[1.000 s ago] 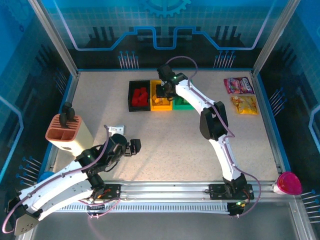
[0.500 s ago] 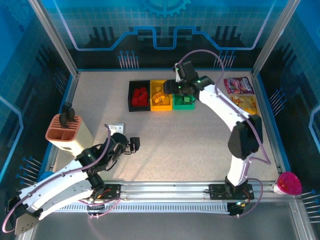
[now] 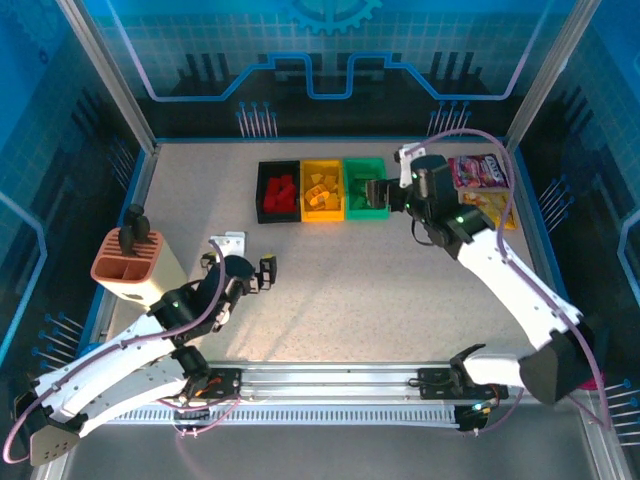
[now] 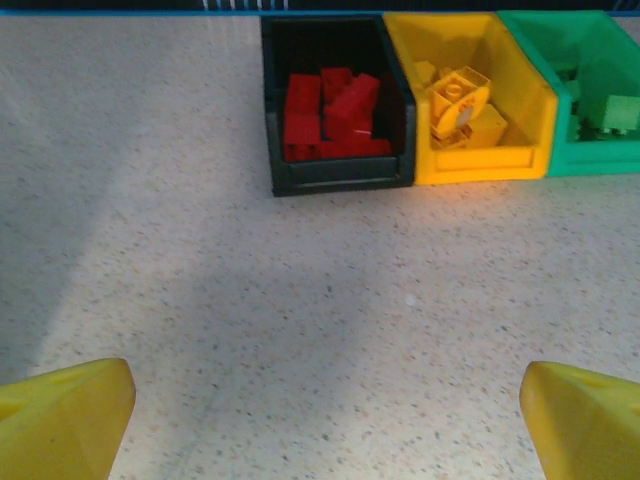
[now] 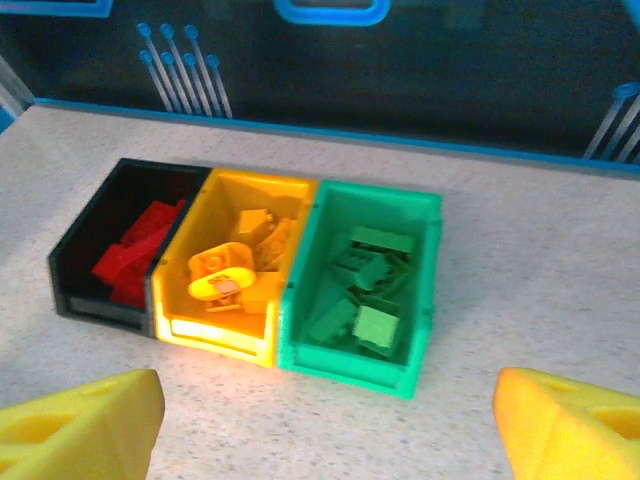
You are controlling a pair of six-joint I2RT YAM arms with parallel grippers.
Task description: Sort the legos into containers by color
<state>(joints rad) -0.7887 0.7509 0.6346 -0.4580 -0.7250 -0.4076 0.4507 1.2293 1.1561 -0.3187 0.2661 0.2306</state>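
Observation:
Three joined bins stand at the back of the table. Red legos [image 3: 281, 195] lie in the black bin [image 3: 262, 190], yellow legos [image 3: 321, 188] in the yellow bin [image 3: 322, 214], green legos [image 3: 368, 195] in the green bin [image 3: 366, 213]. My right gripper [image 3: 384, 192] hovers open just right of the green bin; its wrist view looks down on the green legos [image 5: 370, 285], yellow legos [image 5: 225, 275] and red legos [image 5: 135, 255]. My left gripper [image 3: 268, 272] is open and empty above bare table, well in front of the black bin [image 4: 340, 172]; its yellow fingers [image 4: 60, 415] stand wide apart.
Two snack packets [image 3: 478, 170] [image 3: 490, 210] lie at the back right, beside my right arm. A terracotta-and-cream holder [image 3: 130, 265] stands at the left edge, and a pink cup [image 3: 578, 365] sits at the front right.
My right gripper has swung from above the yellow bin to the right, past the green bin, and backed off. My left gripper has edged slightly towards the bins.

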